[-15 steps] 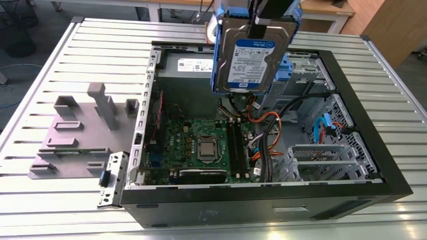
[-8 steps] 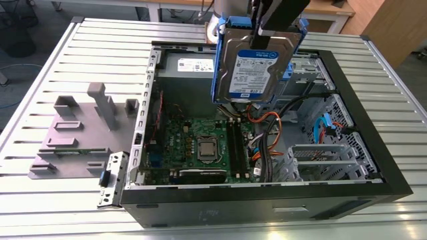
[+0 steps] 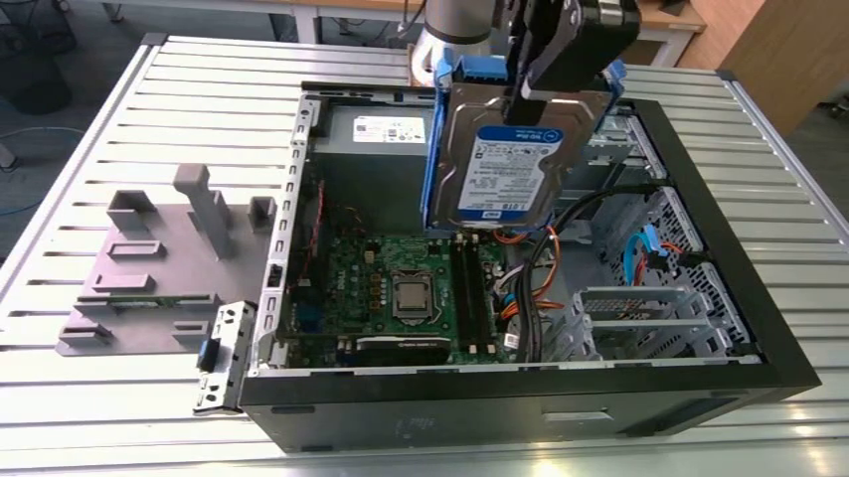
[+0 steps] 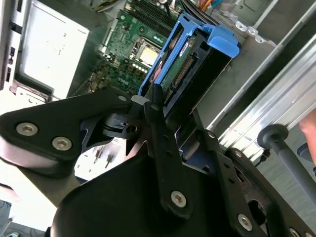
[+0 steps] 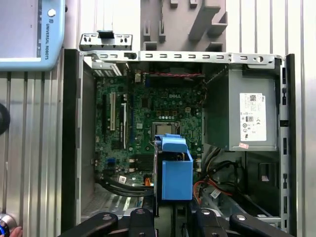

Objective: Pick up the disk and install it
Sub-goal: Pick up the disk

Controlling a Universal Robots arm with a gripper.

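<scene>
Disk (image 3: pixel 511 164) clamped in my gripper (image 3: pixel 558 84), over the open computer case (image 3: pixel 531 407).
Exterior view: jaws tight on the disk's upper end; it hangs upright above the case, which holds a motherboard (image 3: pixel 398 288), cables (image 3: pixel 531 288) and a grey power supply (image 3: pixel 378 129); a white-and-blue label (image 3: pixel 511 179) faces outward. Second wrist view: my fingers (image 4: pixel 157 113) pinch its flat faces, between the sides of its blue carrier frame (image 4: pixel 217 39). First wrist view: white sticker (image 5: pixel 252 117) on the power supply.

Flat silver metal disk (image 3: pixel 511 169): smooth, glossy, with paper label and smooth blue plastic frame. Black boxy computer case (image 3: pixel 531 407): matt metal. At its nine o'clock, grey blocky fixture (image 3: pixel 146 263): matt plastic.
</scene>
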